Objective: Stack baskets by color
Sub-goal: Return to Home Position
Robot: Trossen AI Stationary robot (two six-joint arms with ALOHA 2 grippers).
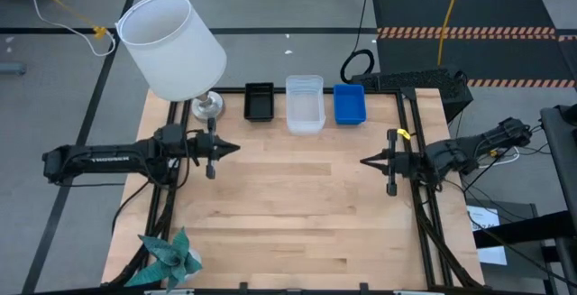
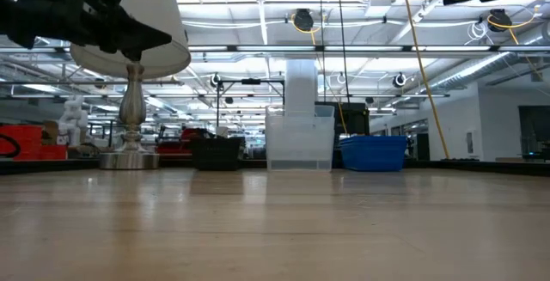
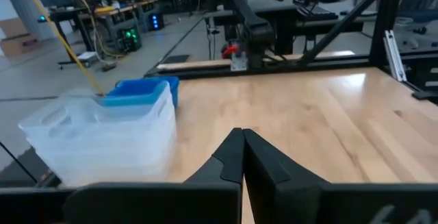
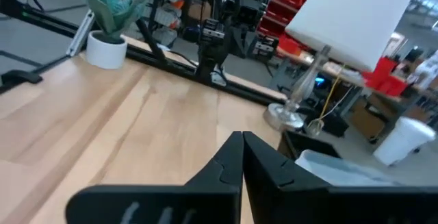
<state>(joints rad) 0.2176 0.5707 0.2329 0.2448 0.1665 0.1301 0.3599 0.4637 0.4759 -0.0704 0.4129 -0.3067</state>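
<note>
Baskets: black stack (image 1: pixel 260 101), clear stack (image 1: pixel 304 104) and blue stack (image 1: pixel 349 104) stand in one row at the far edge of the table (image 1: pixel 297 223), openings up, long sides pointing to the near edge.
Low view only: the clear stack is tallest.
Left gripper (image 1: pixel 236 149): closed, empty, near the lamp (image 1: pixel 171 47).
Right gripper (image 1: pixel 363 161): closed, empty, at the right side.
Room: bare wood between both tips.

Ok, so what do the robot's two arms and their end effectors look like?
Both arms are dark, slender and jointed. The left arm carries white lettering along one link; the right arm has a yellow tag and loose black cables. The left end effector and right end effector each taper to two pointed black fingers.
</note>
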